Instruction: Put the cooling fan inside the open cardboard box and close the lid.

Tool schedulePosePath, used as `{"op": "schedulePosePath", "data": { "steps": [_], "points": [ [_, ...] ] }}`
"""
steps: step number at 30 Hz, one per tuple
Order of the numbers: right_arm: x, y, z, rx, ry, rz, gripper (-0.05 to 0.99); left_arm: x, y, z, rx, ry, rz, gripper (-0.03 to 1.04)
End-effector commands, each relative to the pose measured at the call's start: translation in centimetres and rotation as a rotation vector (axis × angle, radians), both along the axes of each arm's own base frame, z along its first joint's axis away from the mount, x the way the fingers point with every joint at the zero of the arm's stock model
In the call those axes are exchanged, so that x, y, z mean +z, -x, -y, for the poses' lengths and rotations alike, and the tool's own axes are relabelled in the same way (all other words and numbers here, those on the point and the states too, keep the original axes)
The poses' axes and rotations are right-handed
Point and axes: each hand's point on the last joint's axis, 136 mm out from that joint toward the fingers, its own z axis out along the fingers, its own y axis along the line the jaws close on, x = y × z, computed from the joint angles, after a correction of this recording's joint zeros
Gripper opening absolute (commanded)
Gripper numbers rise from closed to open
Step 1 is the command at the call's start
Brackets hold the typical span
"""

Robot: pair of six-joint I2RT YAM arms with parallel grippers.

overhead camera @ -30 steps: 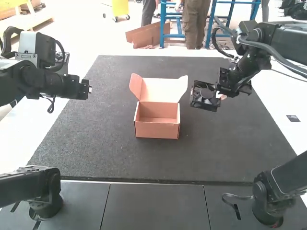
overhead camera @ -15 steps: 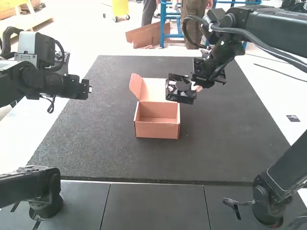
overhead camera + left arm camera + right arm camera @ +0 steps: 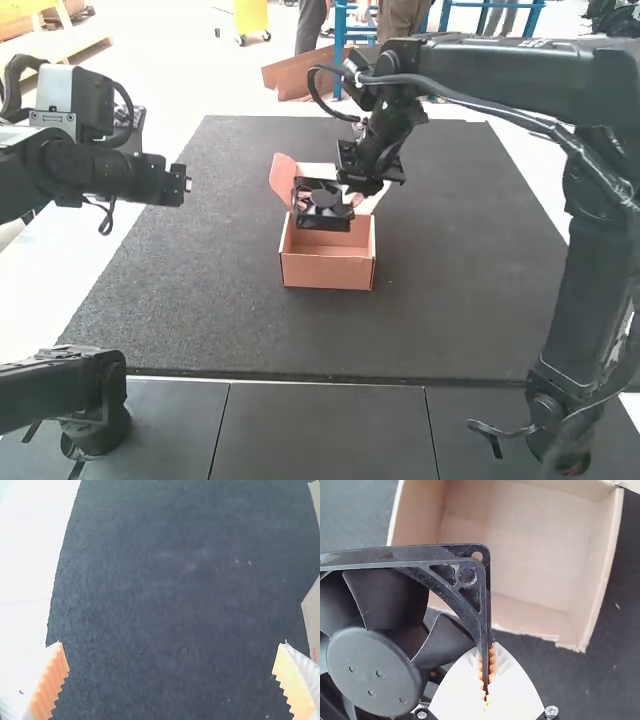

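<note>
One fan (image 3: 322, 203), tilted, hangs over the open top of the one box (image 3: 328, 262), just in front of its raised lid (image 3: 287, 178), its frame edge pinched tight between the right fingers (image 3: 512, 685). The box stands mid-mat (image 3: 200, 290) on the worktop (image 3: 320, 430), bare mat on every side; the left fingers (image 3: 47, 682), spread wide and empty, hover near the mat's left edge, well apart from the box

Cardboard box (image 3: 328, 258) sits mid-mat (image 3: 200, 290), lid (image 3: 298, 172) upright behind it. Cooling fan (image 3: 322, 203) over the opening, clamped in right gripper (image 3: 351, 191). Left gripper (image 3: 184, 185) well apart, to the left.
</note>
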Motion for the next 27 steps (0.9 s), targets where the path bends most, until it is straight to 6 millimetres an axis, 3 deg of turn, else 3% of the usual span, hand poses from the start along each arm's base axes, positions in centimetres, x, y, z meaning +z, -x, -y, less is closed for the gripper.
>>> {"op": "schedulePosePath", "data": {
  "steps": [1, 12, 22, 27],
  "points": [
    [0.3, -0.9, -1.0, -0.008, -0.026, 0.006, -0.01, 0.7, 0.2, 0.2, -0.016, 0.004, 0.032, 0.97],
    [-5.2, -3.6, -0.9, -0.029, 0.046, -0.044, -0.01, 1.0, 0.1, 0.2, -0.015, 0.006, 0.041, 0.97],
    [-7.5, -4.7, -1.1, -0.045, 0.081, -0.043, -0.01, 0.9, 0.1, 0.2, -0.014, 0.006, 0.037, 0.97],
    [-8.3, -5.3, -0.1, -0.068, 0.137, -0.022, -0.01, 0.8, 0.1, 0.2, -0.014, 0.006, 0.035, 0.97]
  ]
}}
